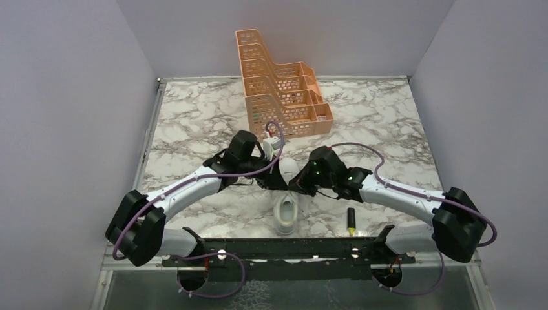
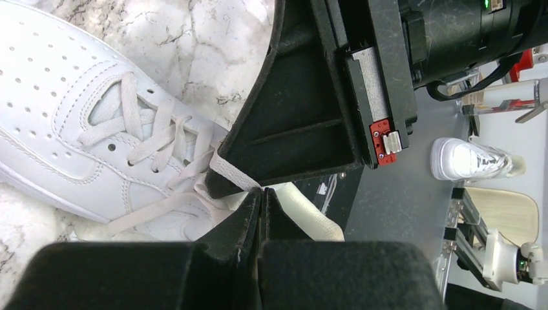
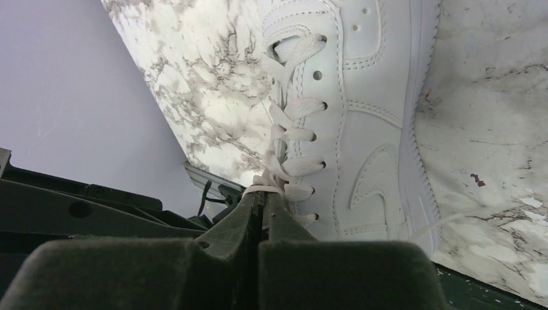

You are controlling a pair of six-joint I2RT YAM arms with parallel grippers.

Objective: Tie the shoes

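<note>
Sneaker (image 1: 286, 216) and both arms meet at the middle of the marble-patterned surface (image 1: 194, 123). It is an all-white low-top shoe with perforations over the toe. It stands upright on its sole, heel toward the near edge and toe pointing far. From above, its laced middle is hidden under the two grippers' tips.

The left gripper (image 2: 262, 194) reaches in from the left over the lacing. Its jaws are pressed together, and a flat strand of the white laces (image 2: 139, 139) runs up from the eyelets straight to their tips, where it looks pinched. One dark finger of the other arm's gripper sits just beside those tips, almost touching them.

The right gripper (image 3: 260, 197) comes in from the right, low beside the shoe's tongue. Its jaws are likewise closed, with a band of lace crossing their very tips as if caught between them. The rest of the lacing climbs the eyelets in loose crossings, and one thin strand trails off over the sole onto the surface.

An orange tiered plastic rack (image 1: 284, 97) stands at the far side, well apart from the shoe. A black pen with a yellow end (image 1: 351, 221) lies to the right of the heel, near the near edge.
</note>
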